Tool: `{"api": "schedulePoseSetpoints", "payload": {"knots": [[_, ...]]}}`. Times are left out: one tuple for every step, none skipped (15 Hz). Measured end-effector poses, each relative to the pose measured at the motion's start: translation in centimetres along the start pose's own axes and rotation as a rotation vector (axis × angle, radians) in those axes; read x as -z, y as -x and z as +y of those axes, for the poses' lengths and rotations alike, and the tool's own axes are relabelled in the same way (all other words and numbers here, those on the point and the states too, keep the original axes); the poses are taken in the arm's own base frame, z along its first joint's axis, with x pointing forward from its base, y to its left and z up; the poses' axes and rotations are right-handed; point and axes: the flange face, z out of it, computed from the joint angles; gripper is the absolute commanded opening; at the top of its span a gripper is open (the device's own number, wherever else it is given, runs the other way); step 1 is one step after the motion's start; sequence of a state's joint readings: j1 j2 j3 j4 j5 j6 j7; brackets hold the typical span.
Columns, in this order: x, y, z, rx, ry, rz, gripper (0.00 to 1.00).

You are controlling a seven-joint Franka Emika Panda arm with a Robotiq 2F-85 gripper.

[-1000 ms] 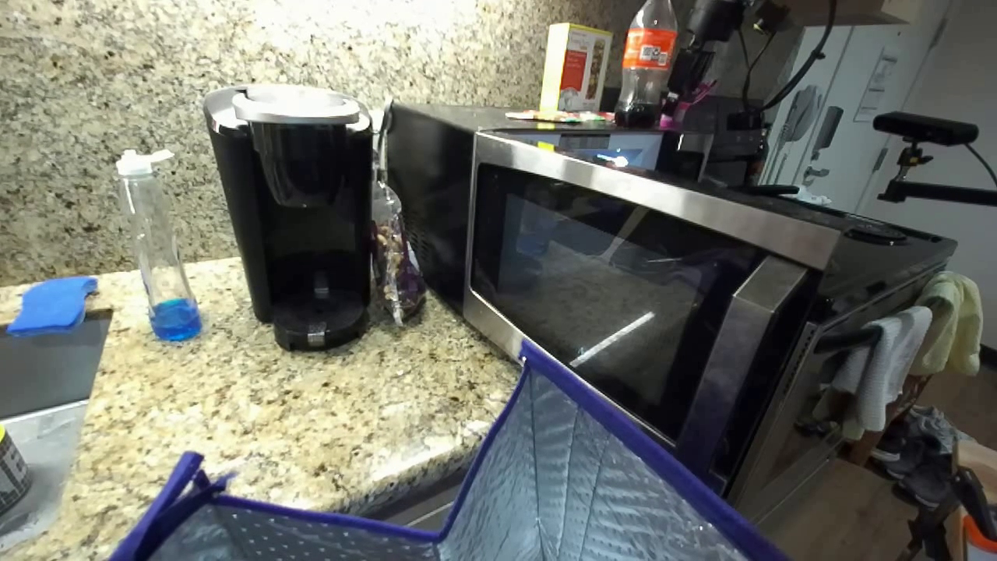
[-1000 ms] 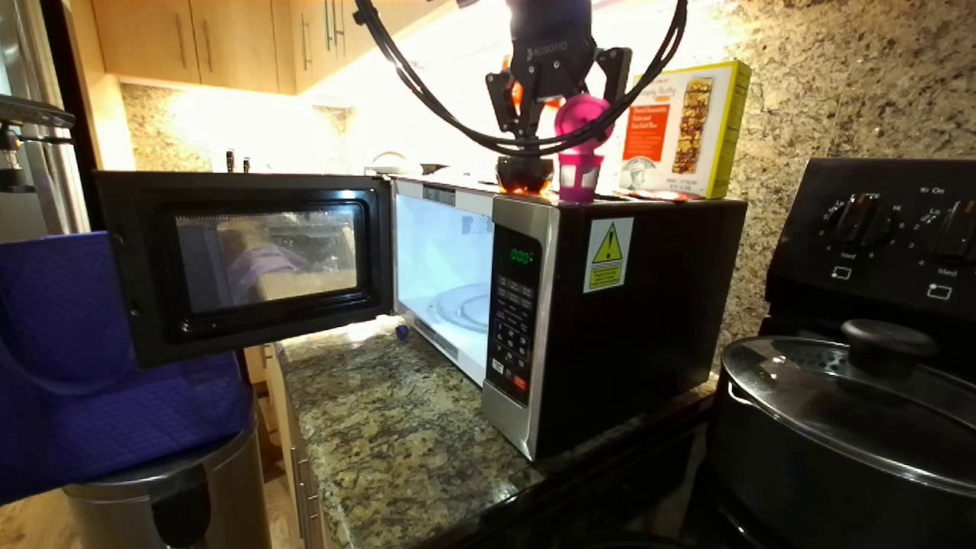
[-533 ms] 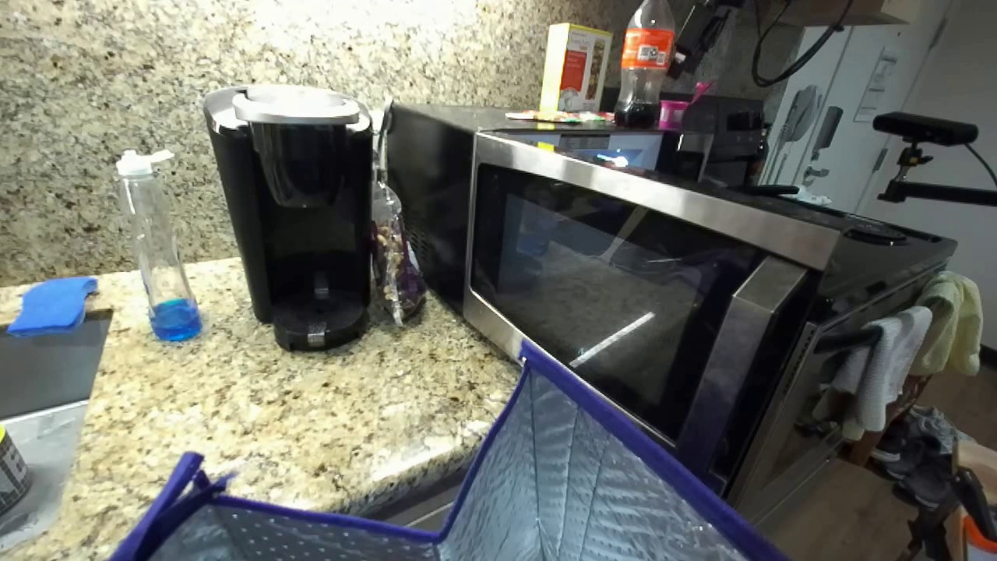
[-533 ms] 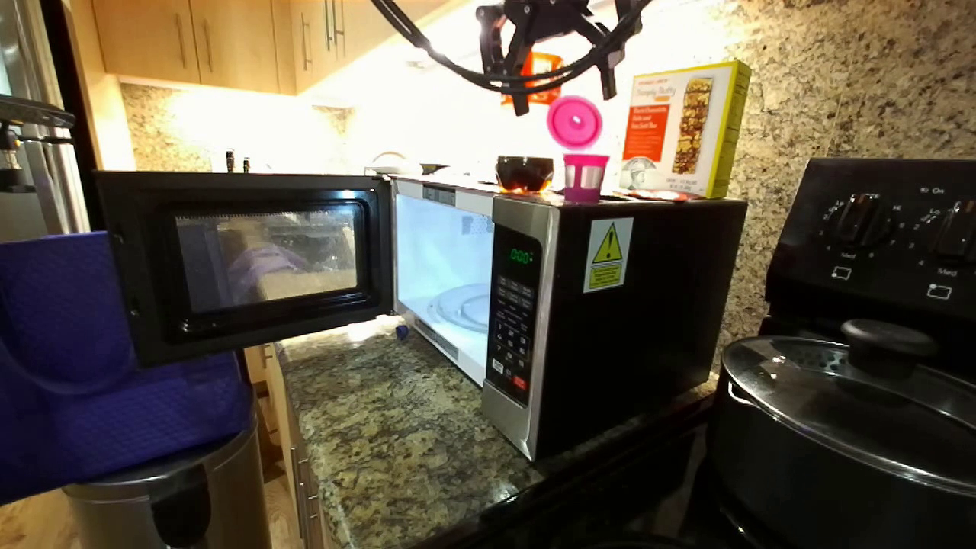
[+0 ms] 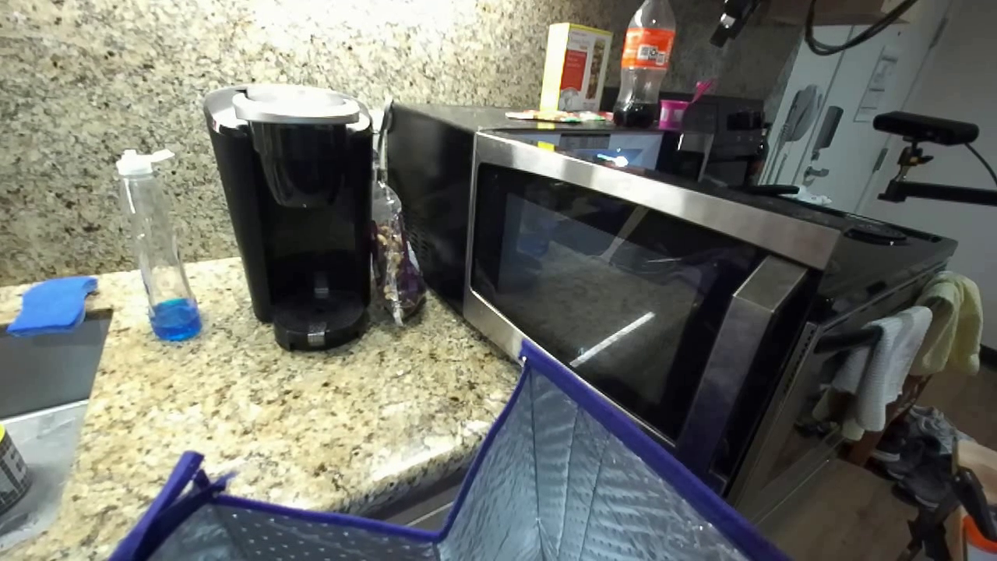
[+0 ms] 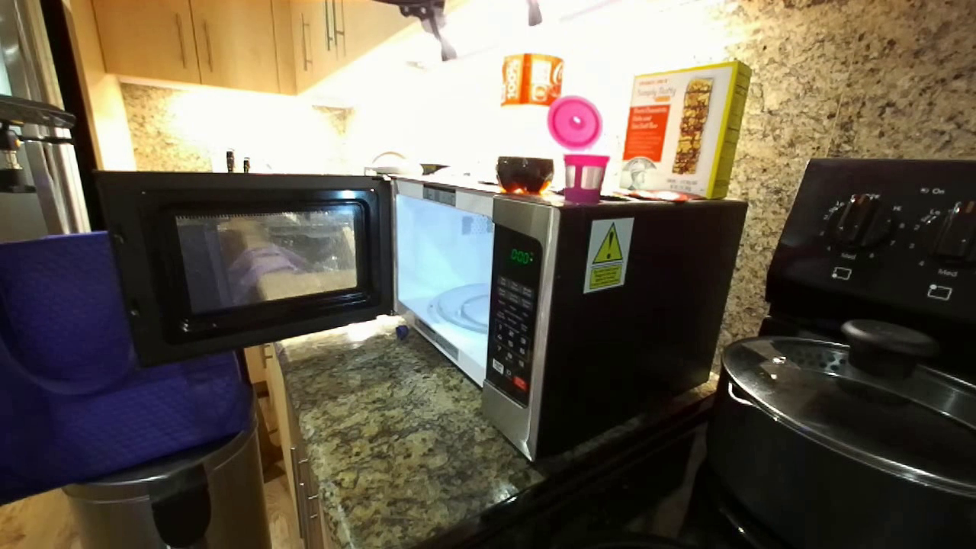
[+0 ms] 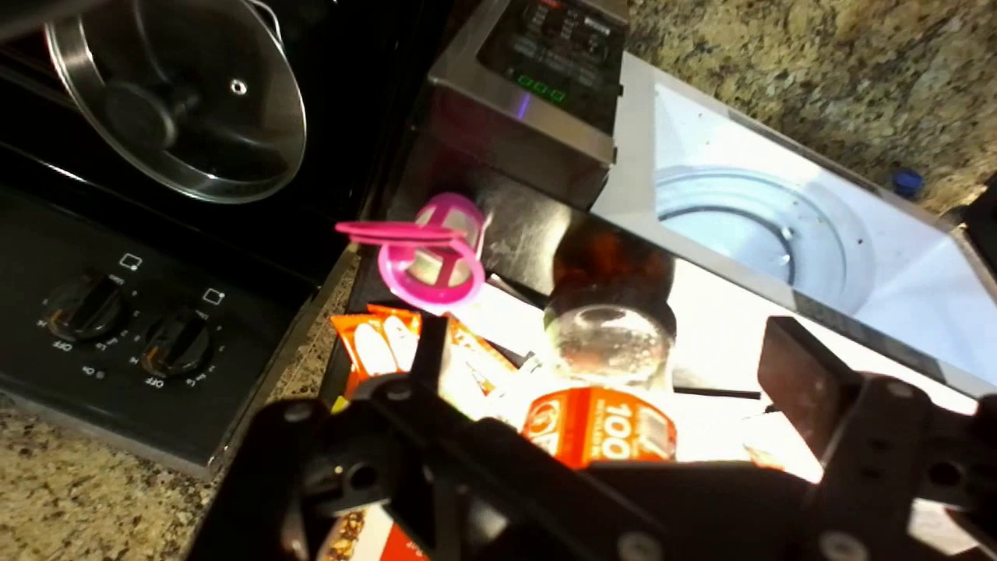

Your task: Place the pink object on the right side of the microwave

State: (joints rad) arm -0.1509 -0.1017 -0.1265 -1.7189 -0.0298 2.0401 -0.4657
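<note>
The pink object [image 6: 584,183], a small magenta cup with its round lid flipped open, stands upright on top of the microwave [image 6: 640,320], near the edge on the control-panel side. It also shows in an exterior view [image 5: 673,114] and in the wrist view [image 7: 448,214]. The microwave's door stands open. My gripper [image 7: 607,343] is open, with nothing between its fingertips, above the microwave top and apart from the pink object. In an exterior view only its fingertips [image 6: 492,34] show at the top edge, and another shows part of it [image 5: 731,27].
A cola bottle with an orange label [image 5: 646,70] stands beside the pink object. A snack box [image 6: 679,130] and wrappers [image 7: 389,343] lie behind it. A lidded pot [image 6: 846,427] is on the stove. A coffee maker [image 5: 304,179] and a blue bag [image 5: 592,444] are near.
My gripper was down beside the pink object a second ago. It has risen up and away, with its fingers apart. The pink object stays on the microwave, shifted only slightly.
</note>
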Motion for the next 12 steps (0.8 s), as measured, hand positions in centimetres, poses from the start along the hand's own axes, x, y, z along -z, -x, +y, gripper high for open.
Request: {"api": "schedulePoseSetpoints", "payload": {"knots": [[0.8,1.1,-1.2,-0.009,0.013,-0.010,1.00],[1.3,2.2,-2.5,-0.026,0.023,-0.019,1.00],[1.7,3.3,-3.9,-0.048,0.027,-0.027,1.00],[2.0,4.5,-5.3,-0.067,0.026,-0.033,1.00],[2.1,5.7,-6.9,-0.083,0.017,-0.038,1.00],[2.1,7.0,-8.5,-0.097,0.008,-0.044,1.00],[2.0,8.2,-10.0,-0.107,0.000,-0.051,1.00],[1.8,9.3,-11.6,-0.115,-0.009,-0.058,1.00],[1.5,10.4,-13.1,-0.120,-0.016,-0.065,1.00],[1.2,11.3,-14.4,-0.129,-0.025,-0.074,1.00],[0.8,12.2,-15.7,-0.138,-0.035,-0.083,1.00],[0.4,13.0,-16.8,-0.148,-0.046,-0.092,1.00]]}}
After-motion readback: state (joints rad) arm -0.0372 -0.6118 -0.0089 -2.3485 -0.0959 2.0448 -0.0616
